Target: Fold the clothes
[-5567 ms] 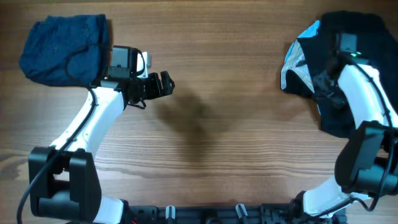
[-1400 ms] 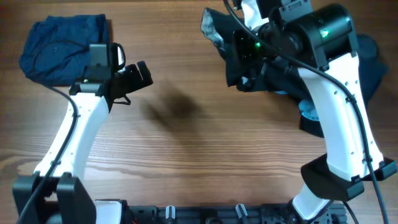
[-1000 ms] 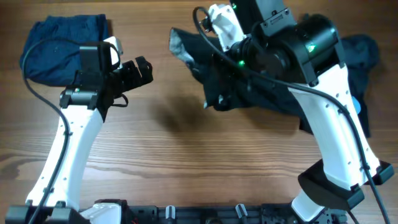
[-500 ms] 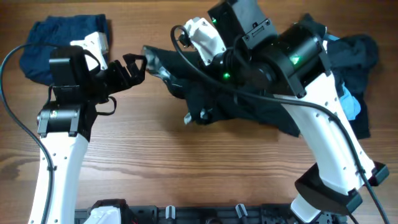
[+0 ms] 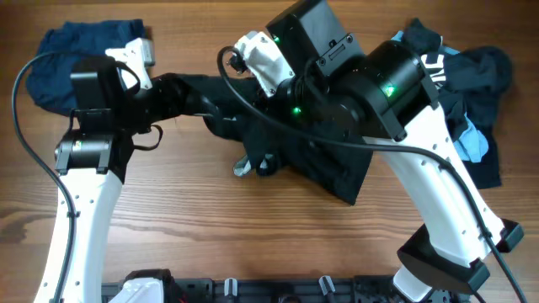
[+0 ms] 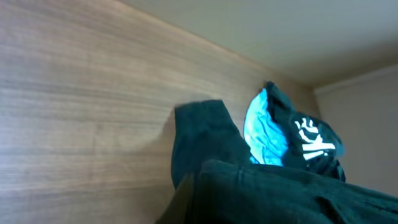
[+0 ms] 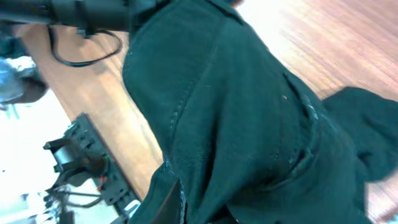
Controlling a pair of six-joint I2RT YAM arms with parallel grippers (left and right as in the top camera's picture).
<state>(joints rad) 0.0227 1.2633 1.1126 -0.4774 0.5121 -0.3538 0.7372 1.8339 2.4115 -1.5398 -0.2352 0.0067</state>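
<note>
A dark green-black garment [image 5: 328, 168] hangs stretched between both arms above the middle of the table. My left gripper [image 5: 174, 87] is shut on its left edge; in the left wrist view the cloth [image 6: 280, 193] covers the jaws of that gripper [image 6: 205, 211]. My right gripper [image 7: 199, 208] is shut on the same garment [image 7: 249, 118], which fills that view. From overhead the right jaws are hidden under the right arm's wrist housing [image 5: 307, 38]. A folded dark blue garment [image 5: 59, 50] lies at the back left.
A heap of unfolded clothes [image 5: 480, 76], black and bright blue, lies at the back right; the left wrist view shows its blue piece [image 6: 267, 134] and a black piece with white print [image 6: 317, 140]. Bare wooden table [image 5: 210, 227] runs along the front.
The right arm carried the dark garment leftward from the heap. The left gripper, open before, met its edge and shut on it. The cloth now spans both grippers.
</note>
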